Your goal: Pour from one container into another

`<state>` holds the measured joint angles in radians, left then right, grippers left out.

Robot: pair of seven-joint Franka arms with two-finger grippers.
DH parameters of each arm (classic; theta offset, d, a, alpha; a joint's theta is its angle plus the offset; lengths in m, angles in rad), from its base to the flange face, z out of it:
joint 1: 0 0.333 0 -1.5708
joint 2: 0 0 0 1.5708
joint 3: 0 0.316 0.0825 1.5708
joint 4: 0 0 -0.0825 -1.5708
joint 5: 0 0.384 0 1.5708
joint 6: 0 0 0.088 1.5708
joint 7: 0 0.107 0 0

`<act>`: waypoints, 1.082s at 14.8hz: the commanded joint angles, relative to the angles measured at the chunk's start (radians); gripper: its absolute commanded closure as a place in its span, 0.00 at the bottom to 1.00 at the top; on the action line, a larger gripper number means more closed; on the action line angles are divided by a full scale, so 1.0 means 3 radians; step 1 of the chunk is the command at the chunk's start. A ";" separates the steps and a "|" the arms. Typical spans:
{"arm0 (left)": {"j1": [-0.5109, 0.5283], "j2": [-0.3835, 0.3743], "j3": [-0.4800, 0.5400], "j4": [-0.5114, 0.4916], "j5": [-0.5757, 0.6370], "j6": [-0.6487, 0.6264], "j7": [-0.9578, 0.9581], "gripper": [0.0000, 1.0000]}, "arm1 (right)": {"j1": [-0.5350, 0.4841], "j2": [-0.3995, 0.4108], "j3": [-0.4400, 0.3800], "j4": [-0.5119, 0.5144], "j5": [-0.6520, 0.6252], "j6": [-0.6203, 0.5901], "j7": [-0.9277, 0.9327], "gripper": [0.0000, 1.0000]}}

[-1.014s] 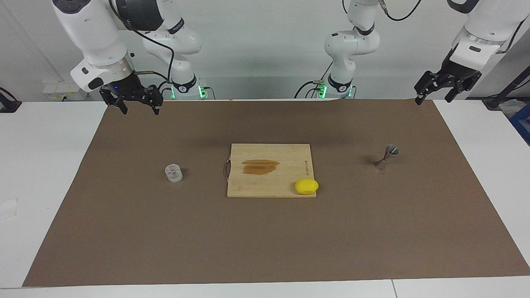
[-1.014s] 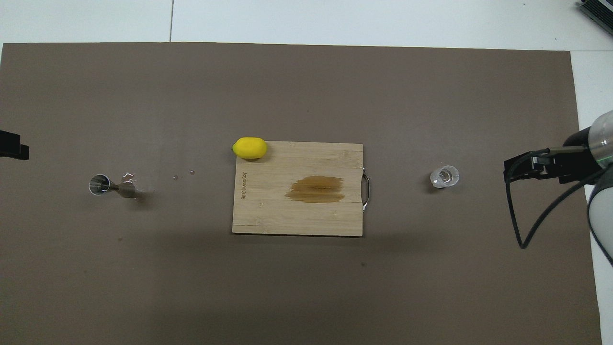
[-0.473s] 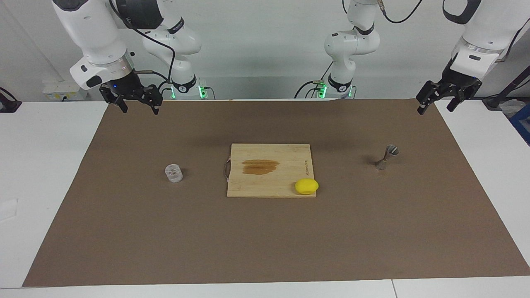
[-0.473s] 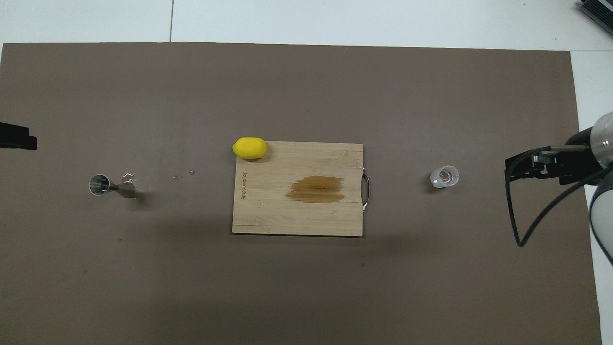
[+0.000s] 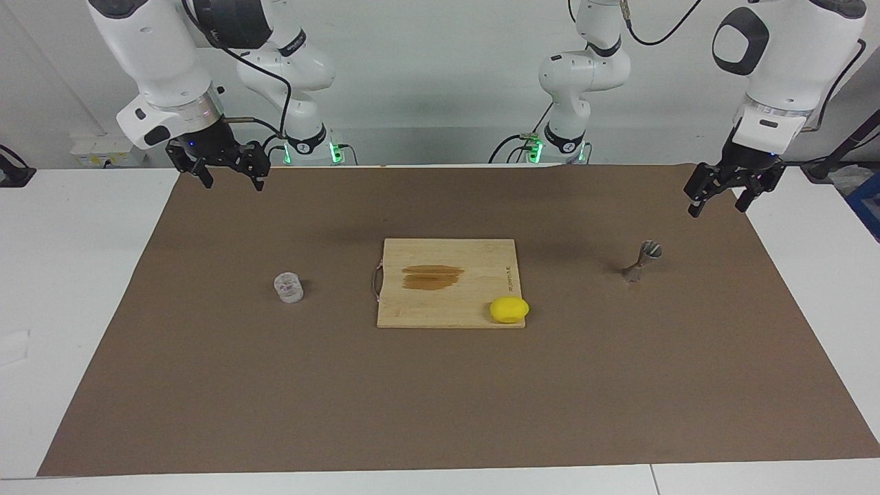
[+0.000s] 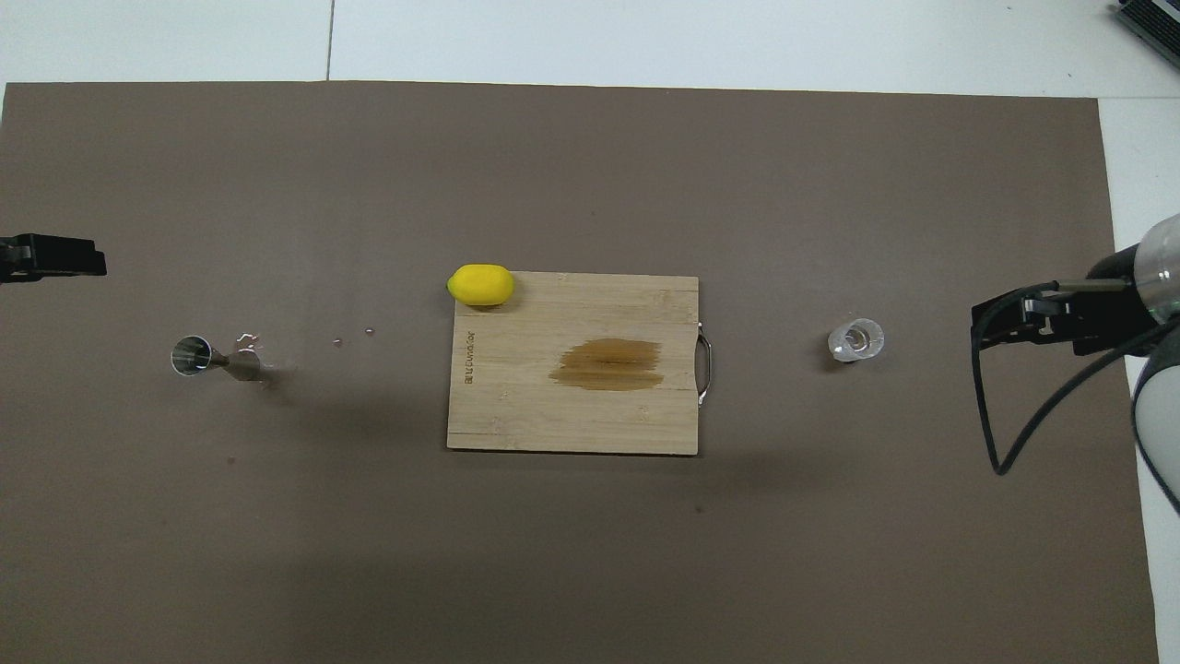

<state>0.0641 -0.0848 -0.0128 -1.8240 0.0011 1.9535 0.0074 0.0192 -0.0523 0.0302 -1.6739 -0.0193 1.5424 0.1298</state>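
The small clear glass cup (image 5: 288,287) stands on the brown mat toward the right arm's end; it also shows in the overhead view (image 6: 856,339). The metal hourglass jigger (image 5: 641,261) stands on the mat toward the left arm's end, and shows in the overhead view (image 6: 217,360). My left gripper (image 5: 717,203) is open and empty, in the air over the mat's edge, apart from the jigger; its tip shows in the overhead view (image 6: 64,268). My right gripper (image 5: 232,181) is open and empty, in the air over the mat's edge, apart from the cup.
A wooden cutting board (image 5: 447,283) with a brown stain lies mid-mat between cup and jigger. A yellow lemon (image 5: 509,309) rests at its corner toward the left arm's end. A few small drops (image 6: 247,339) lie by the jigger.
My left gripper has come down and moved inward over the mat toward the jigger. The right gripper has barely shifted. Cup, jigger, board and lemon have not moved.
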 commanded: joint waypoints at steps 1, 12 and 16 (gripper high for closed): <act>0.0093 -0.0116 -0.0014 -0.0306 0.0017 0.0324 -0.0040 0.00 | -0.0008 -0.0097 0.0027 -0.0121 -0.0038 0.0079 0.0069 0.00; 0.0093 -0.0111 -0.0039 -0.0383 0.0017 0.0428 -0.0386 0.00 | 0.0023 -0.0133 0.0027 -0.0193 -0.0038 0.0130 0.0053 0.05; -0.0035 -0.0121 -0.0054 -0.0388 0.0017 0.0285 -0.0639 0.00 | 0.0028 -0.0133 0.0027 -0.0198 -0.0074 0.0176 0.0063 0.11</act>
<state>0.0707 -0.0955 -0.0365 -1.9238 0.0006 2.0752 -0.1589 0.0255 -0.0610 0.0330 -1.6934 -0.0193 1.5667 0.1299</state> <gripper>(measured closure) 0.000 0.079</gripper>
